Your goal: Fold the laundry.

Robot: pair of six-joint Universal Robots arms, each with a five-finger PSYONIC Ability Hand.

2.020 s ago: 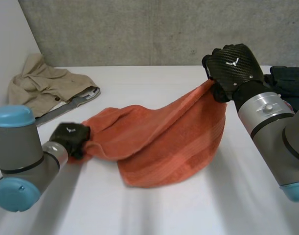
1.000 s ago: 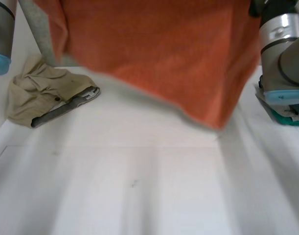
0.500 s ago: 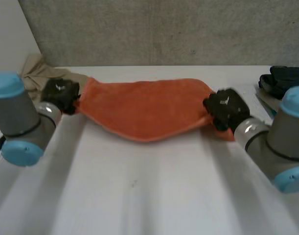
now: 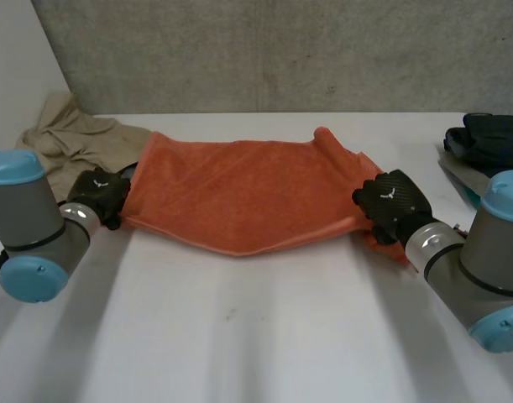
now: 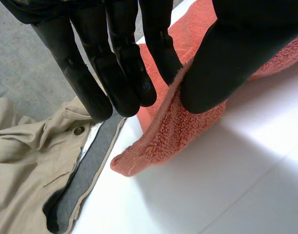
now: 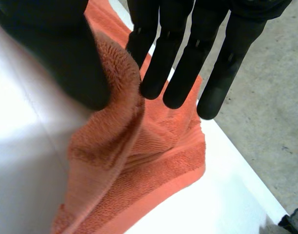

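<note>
Closest to me, at six o'clock, the white table (image 4: 239,336) is bare. Past that the two arms come in low from either side. The left arm (image 4: 25,227) lies at about eight o'clock, the right arm (image 4: 478,260) at about four, and both forearms angle inward over the tabletop.

The left hand (image 4: 101,197) sits at nine o'clock, down near the surface. Its fingers (image 5: 124,73) are held straight and close together, and the thumb (image 5: 222,63) nips the cloth's left corner against one of them. The right hand (image 4: 390,201) is at three o'clock in the same pose. Its straight fingers (image 6: 173,73) and its thumb (image 6: 61,58) squeeze a bunched fold at the right end.

Between the two hands the orange towel (image 4: 248,189) lies spread across the middle of the table from nine to three. Its near edge sags to a shallow point toward six. Its far edge runs fairly straight, with a small raised hump at about one o'clock.

Farther back, at ten o'clock, crumpled beige trousers (image 4: 71,134) lie just beside the towel's left end, their waistband turned toward it. At two o'clock a dark bundle of clothes (image 4: 487,138) rests at the table's edge, well apart from the towel. Behind everything stands a grey concrete wall (image 4: 281,50).
</note>
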